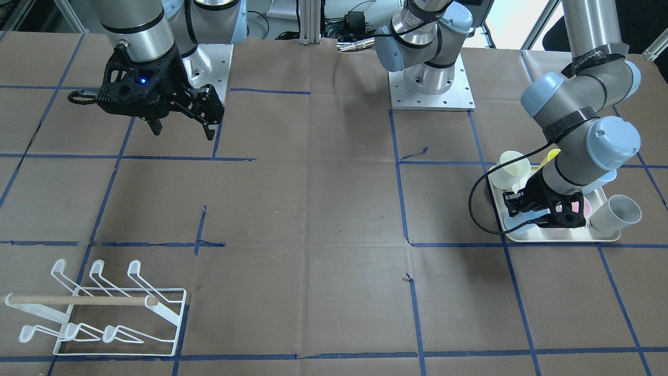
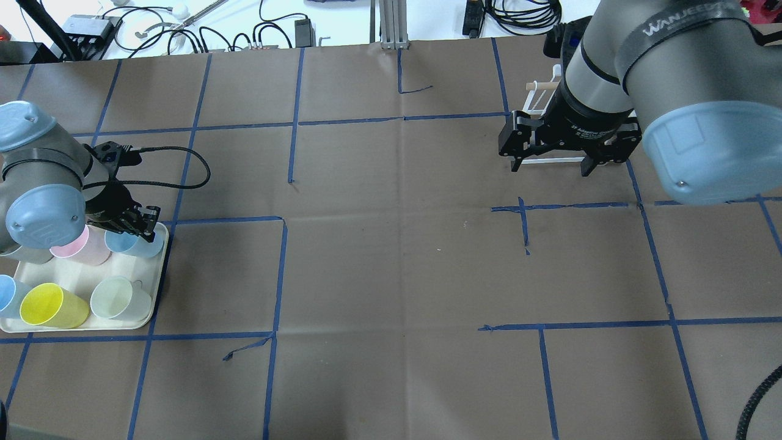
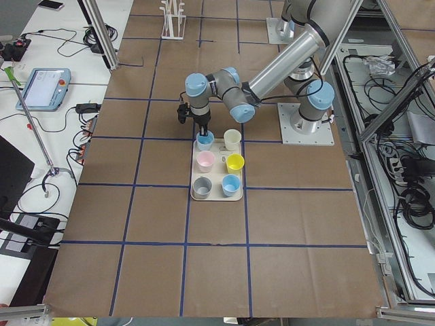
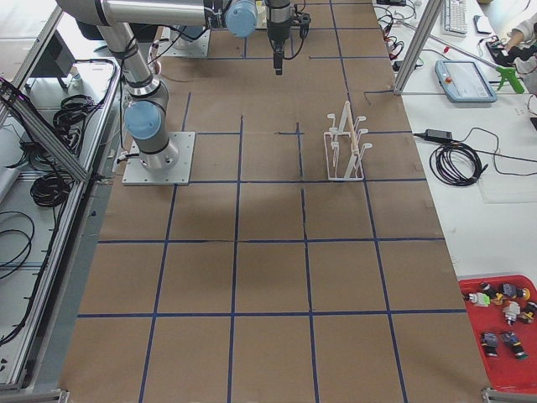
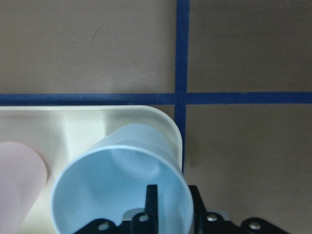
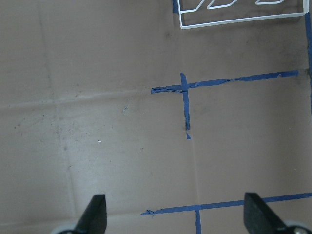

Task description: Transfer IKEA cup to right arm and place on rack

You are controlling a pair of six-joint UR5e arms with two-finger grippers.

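While astride cup, left end effector.

cups in tray; rack far across table

Brown paper is covering the whole bench, with blue tape lines running across it in a grid under bright, even light. Along the bench's operator-side edge, a white side table is carrying a coiled black cable, a grey screen pendant and a red tray of small parts. Aluminium posts are standing at that edge.
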